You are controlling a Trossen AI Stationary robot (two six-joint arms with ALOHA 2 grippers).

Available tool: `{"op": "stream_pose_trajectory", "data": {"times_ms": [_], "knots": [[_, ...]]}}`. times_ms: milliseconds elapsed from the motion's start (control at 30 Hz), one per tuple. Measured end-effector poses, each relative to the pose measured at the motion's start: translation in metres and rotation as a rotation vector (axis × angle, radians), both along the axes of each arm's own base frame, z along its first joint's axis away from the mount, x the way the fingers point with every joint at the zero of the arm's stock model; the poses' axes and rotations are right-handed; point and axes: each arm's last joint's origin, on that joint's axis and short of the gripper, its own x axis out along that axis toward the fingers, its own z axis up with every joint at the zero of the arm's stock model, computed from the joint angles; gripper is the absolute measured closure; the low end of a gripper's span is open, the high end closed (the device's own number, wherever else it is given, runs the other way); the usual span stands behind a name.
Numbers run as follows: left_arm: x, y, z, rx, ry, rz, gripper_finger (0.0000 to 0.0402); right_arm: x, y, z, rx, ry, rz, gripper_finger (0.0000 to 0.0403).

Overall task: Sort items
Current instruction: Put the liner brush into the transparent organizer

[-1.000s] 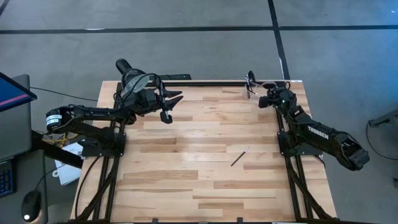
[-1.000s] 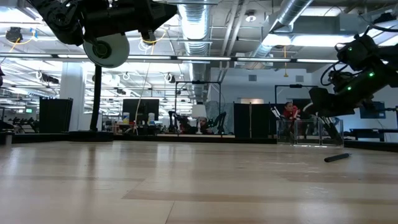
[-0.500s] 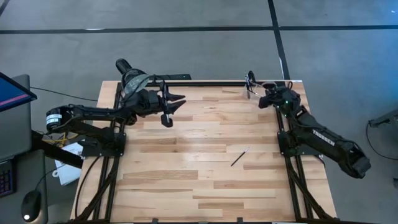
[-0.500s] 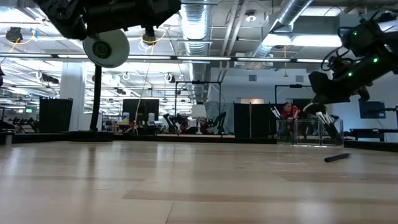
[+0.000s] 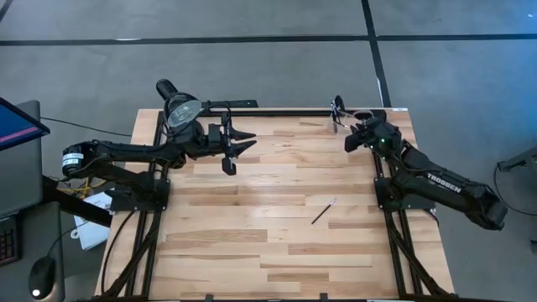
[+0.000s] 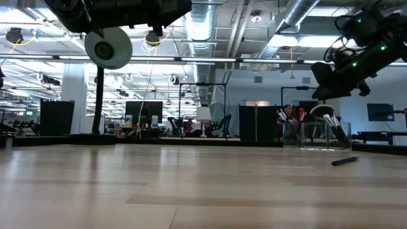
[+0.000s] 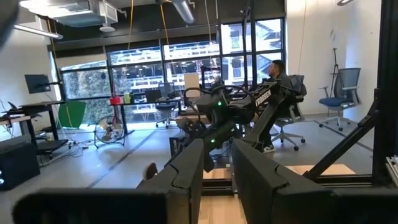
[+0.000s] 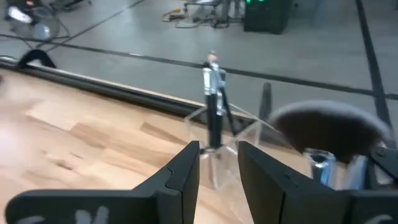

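One slim dark brush (image 5: pixel 324 210) lies flat on the wooden table, right of centre; the low view shows it too (image 6: pixel 344 161). Several more brushes (image 6: pixel 331 124) stand upright in a clear container (image 5: pixel 356 116) at the far right corner. Among them are a silver-and-black one (image 8: pixel 214 106) and a wide fan head (image 8: pixel 329 127). My right gripper (image 8: pixel 219 163) hovers above and just in front of the container, open by a narrow gap with nothing in it. My left gripper (image 7: pixel 217 171) is raised over the far left part of the table (image 5: pixel 249 144), pointing toward the right arm, open and empty.
A black desk lamp (image 5: pixel 180 107) stands at the table's far left corner, its round head (image 6: pixel 108 46) just behind the left arm. A dark rail (image 5: pixel 277 112) runs along the far edge. Bare wood lies across the middle and near side (image 5: pixel 252 243).
My right gripper has risen from beside the clear container and tipped closer to level, and its arm has swung round. The brushes stay standing in the container. My left gripper has drifted a little toward the table's right. The lone brush on the table has kept still.
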Motion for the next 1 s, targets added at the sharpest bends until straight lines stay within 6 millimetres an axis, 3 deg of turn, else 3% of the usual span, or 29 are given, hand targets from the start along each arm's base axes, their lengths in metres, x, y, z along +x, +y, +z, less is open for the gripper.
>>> {"op": "stream_pose_trajectory", "data": {"times_ms": [333,600,800,1000], "knots": [[0.0,0.002,0.0,-0.015,-0.008,0.071,0.0318,0.023,0.025,0.01,0.03,-0.112,0.195,0.0301],[-0.003,0.012,0.002,-0.015,-0.022,0.119,0.0318,0.057,0.054,0.024,0.054,-0.045,0.281,0.031],[-0.011,0.029,0.006,-0.024,-0.039,0.185,0.0318,0.088,0.073,0.037,0.298,0.054,0.263,0.0312],[-0.021,0.037,0.013,-0.042,-0.06,0.224,0.0318,0.115,0.094,0.034,0.663,0.152,0.164,0.0312]]}}
